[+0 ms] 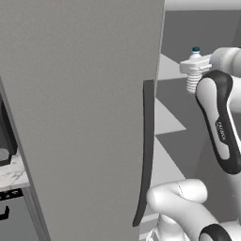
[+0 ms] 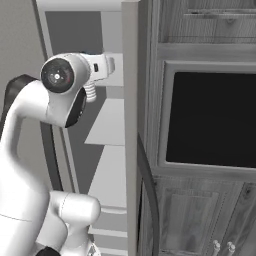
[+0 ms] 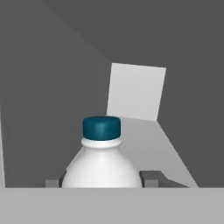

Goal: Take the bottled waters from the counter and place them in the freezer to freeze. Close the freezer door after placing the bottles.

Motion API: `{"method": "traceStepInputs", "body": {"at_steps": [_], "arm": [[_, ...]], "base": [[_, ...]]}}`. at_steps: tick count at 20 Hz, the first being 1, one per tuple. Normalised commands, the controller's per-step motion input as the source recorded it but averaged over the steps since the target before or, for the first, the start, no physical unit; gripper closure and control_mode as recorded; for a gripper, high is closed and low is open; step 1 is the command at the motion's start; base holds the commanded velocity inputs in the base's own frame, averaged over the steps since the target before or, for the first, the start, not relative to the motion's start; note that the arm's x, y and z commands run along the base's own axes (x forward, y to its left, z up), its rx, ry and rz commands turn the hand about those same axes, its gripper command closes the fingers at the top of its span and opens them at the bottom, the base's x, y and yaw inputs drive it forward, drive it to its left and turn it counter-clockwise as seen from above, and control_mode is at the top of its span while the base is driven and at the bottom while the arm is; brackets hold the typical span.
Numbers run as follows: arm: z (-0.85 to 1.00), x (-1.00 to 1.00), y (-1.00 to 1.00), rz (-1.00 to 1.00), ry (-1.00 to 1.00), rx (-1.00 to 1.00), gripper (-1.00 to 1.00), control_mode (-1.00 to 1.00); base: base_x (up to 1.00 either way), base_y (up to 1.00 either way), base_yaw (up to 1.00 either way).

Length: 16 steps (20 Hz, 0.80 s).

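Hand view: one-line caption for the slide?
The hand, shut on a bottled water with a blue cap, carries it toward a pale freezer shelf.

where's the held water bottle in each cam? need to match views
Left base view: bottle upper right, in the gripper, right of the freezer door.
Right base view: ribbed body upper left, under the wrist.
Hand view: bottle bottom centre.
Shared landmark: freezer shelves.

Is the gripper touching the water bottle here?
Touching. In the hand view the bottle sits between the two fingertips, which press its sides; gripper shut on it.
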Motion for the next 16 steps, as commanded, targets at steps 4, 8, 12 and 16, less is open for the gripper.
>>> {"method": "traceStepInputs", "body": {"at_steps": [4, 8, 12, 16], "arm": [[0.01, 0.45, 0.0, 0.12, 0.0, 0.0, 1.0, -1.0], [0.01, 0.51, 0.0, 0.1, 0.0, 0.0, 1.0, -1.0], [0.06, 0.44, 0.0, 0.08, 0.0, 0.0, 1.0, -1.0], [0.07, 0.4, 0.0, 0.01, 0.0, 0.01, 1.0, -1.0]], "base": [[0.0, 0.0, 0.0], [0.0, 0.0, 0.0], [0.0, 0.0, 0.0], [0.0, 0.0, 0.0]]}}
